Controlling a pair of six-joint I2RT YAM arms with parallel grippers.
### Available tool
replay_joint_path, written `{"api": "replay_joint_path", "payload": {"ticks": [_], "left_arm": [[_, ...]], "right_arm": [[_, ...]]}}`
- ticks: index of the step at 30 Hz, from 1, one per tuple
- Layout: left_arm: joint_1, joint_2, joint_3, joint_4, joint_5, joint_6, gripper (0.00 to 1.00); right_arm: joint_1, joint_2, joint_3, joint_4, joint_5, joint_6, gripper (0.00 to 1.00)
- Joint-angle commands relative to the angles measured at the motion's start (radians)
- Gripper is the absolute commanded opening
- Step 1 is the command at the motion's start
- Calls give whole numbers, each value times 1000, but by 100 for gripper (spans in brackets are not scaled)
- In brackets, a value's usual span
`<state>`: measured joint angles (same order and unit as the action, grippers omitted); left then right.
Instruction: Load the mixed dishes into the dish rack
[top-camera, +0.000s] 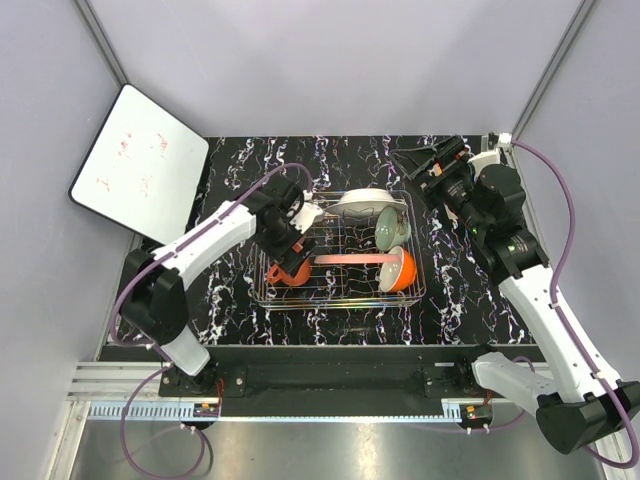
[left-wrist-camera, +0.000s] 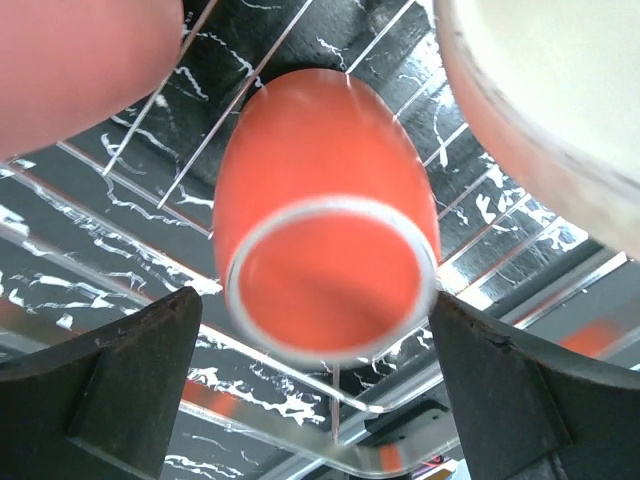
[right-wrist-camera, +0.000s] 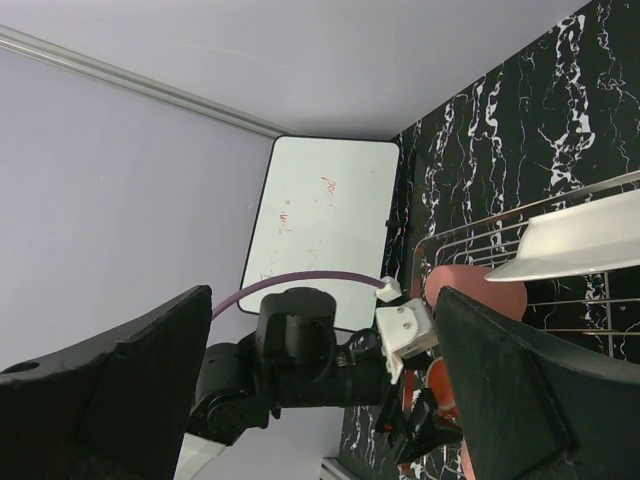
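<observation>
No word, label, brand or number can be read anywhere. The only writing-like marks are faint red scribbles on the white board (top-camera: 140, 162) leaning at the far left beyond the table. They are too pale and small to make out as letters or figures, and the right wrist view shows them equally illegible.

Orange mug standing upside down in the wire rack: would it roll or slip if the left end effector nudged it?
Probably rolls: the rounded orange mug lies on its side across thin wires of the silver wire rack. Its smooth surface looks slippery; likely rigid.
</observation>
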<state>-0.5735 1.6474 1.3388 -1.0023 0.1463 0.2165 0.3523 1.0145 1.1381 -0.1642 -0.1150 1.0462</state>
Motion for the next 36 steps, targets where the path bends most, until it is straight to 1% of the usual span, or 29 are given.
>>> {"api": "replay_joint_path", "payload": {"ticks": [1,4,5,6,9,10,13,15,18,21,22,23,26,30,36], "left_arm": [[-3,-106,75,-62,-30,6,99],[-2,-158,108,-90,-59,0,99],[-2,-193,118,-87,-74,-5,99],[-2,-210,134,-76,-79,-8,99],[1,-254,233,-61,-100,-26,99],[4,-262,250,-55,-118,-31,99],[17,-294,287,-19,-136,-48,99],[24,-317,292,-4,-128,-55,99],[52,-365,245,28,-116,-55,99],[138,-411,191,63,-68,-66,99],[188,-423,183,67,-33,-78,99],[207,-426,174,68,-22,-81,99],[234,-451,126,90,-13,-81,99],[245,-482,62,128,-1,-97,99],[267,-486,28,159,10,-91,99]], "right_arm": [[-1,-30,12,-35,26,-54,100],[-3,-34,14,-76,34,-116,100],[-3,-37,8,-80,15,-139,100],[-1,-42,-3,-86,8,-193,100],[-1,-24,8,-179,-5,-285,100],[-1,-16,12,-237,-6,-307,100],[-1,-10,22,-320,-6,-365,100],[-1,-36,8,-336,0,-385,100],[-1,-71,-12,-354,1,-408,100],[-1,-79,-9,-385,-8,-429,100],[-1,-80,-9,-386,-17,-433,100],[-1,-83,-9,-388,-17,-436,100],[-1,-83,3,-393,-32,-449,100],[-1,-82,14,-393,-46,-463,100],[-1,-97,-12,-396,-46,-482,100]]}}
